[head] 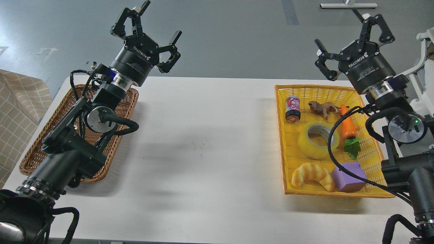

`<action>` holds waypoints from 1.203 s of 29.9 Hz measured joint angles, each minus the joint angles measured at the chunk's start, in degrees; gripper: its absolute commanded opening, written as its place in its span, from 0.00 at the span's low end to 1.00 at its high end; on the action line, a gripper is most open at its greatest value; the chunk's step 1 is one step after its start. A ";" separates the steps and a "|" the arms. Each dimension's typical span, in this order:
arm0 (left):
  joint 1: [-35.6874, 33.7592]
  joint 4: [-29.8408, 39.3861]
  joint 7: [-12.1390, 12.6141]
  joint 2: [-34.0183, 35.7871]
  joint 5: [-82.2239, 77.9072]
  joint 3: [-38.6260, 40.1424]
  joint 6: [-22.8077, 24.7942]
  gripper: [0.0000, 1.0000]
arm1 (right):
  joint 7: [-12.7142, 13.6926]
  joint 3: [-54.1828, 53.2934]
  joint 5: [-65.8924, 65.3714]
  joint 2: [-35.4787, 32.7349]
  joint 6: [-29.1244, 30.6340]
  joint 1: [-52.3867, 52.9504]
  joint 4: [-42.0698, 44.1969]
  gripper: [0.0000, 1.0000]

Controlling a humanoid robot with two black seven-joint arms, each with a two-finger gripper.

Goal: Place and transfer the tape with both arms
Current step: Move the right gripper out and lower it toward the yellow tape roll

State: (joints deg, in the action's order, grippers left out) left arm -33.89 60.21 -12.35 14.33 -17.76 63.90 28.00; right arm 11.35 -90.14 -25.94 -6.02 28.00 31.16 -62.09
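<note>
The tape (pixel 318 141), a wide yellow translucent roll with a grey-white core, lies flat in the middle of the yellow tray (pixel 281 142) on the table's right side. My right gripper (pixel 352 37) is open and empty, raised above the tray's far right corner, up and to the right of the tape. My left gripper (pixel 146 31) is open and empty, raised above the far end of the brown wicker basket (pixel 37 149) on the left. A black cable of my right arm crosses the tape's right edge.
In the yellow tray with the tape lie a small can (pixel 293 108), a brown toy animal (pixel 322 107), a toy carrot (pixel 348 130), a croissant toy (pixel 311 174) and a purple block (pixel 348 175). The white table (pixel 203 145) spans between basket and tray. A white chair (pixel 420 57) stands at right.
</note>
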 measured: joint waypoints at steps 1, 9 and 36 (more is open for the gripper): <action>-0.02 0.01 0.00 0.08 0.00 0.00 0.00 0.98 | 0.01 0.50 -0.07 -0.95 0.00 -0.41 -0.72 1.00; -0.19 0.08 0.06 0.04 0.00 0.09 0.00 0.98 | 0.07 4.28 -0.68 -10.23 0.00 -1.93 -4.08 1.00; -0.30 0.27 -0.01 -0.01 0.00 0.09 0.00 0.98 | -0.02 13.68 -49.24 -27.39 0.02 -5.39 -21.00 1.00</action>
State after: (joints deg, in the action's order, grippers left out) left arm -34.19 60.48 -12.36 14.33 -17.75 63.99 28.00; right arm 11.33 -76.46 -75.17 -33.42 28.02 25.77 -83.09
